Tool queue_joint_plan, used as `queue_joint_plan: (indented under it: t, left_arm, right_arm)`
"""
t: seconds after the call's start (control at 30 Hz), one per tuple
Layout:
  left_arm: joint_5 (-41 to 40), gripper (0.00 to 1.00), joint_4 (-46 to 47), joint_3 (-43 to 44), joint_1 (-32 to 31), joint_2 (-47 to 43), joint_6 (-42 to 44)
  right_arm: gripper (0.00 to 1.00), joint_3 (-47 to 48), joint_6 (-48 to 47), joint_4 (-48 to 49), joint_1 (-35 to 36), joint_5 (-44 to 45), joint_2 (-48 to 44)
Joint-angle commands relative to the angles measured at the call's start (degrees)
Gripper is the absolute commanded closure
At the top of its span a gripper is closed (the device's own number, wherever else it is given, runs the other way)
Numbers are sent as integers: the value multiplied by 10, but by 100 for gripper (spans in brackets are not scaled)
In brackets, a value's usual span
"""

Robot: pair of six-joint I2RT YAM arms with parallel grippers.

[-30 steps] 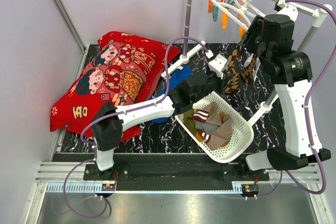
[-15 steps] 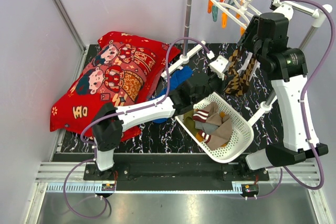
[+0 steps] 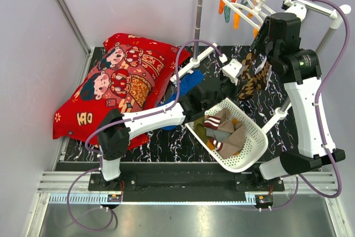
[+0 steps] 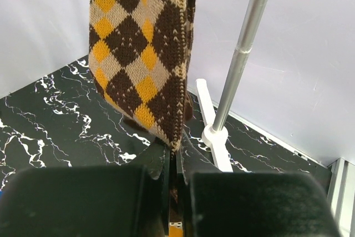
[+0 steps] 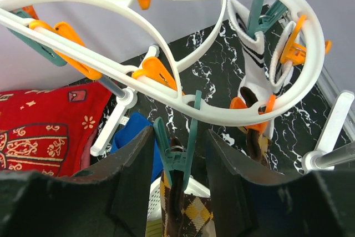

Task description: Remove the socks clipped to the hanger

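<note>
A brown checked sock (image 3: pixel 250 84) hangs from a teal peg (image 5: pixel 180 159) of the white round hanger (image 5: pixel 183 90). My left gripper (image 4: pixel 176 154) is shut on the sock's lower tip (image 4: pixel 141 54). My right gripper (image 5: pixel 178 154) is open, one finger on each side of the teal peg, not pressing it. A white sock with dark bands (image 5: pixel 252 59) and another brown sock (image 5: pixel 252 137) hang from pegs further round the ring. The hanger hangs high at the back right in the top view (image 3: pixel 244 4).
A white perforated basket (image 3: pixel 252 142) holds several socks below the hanger. A blue cloth (image 3: pixel 188 84) and a red patterned pillow (image 3: pixel 111 87) lie to the left. The rack's metal post (image 3: pixel 198 15) and white foot (image 4: pixel 213 131) stand close by.
My right gripper has moved a little back toward the hanger, closing round the teal peg. The left arm has hardly moved.
</note>
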Motion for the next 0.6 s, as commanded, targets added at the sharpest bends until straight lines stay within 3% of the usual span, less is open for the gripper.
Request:
queue_joint_plan:
  t: [0.0,0.47,0.57]
  left_arm:
    - [-15,100,31,28,-5,-15,7]
    - [-17,100,22,38,-7,-9,9]
    - [-19,100,21,41,-7,-6,10]
  right_arm:
    - [52,16,-20,28,6,30,7]
    - [56,16,-23,33,6,25,14]
    - [47,22,-23,33,11,20,15]
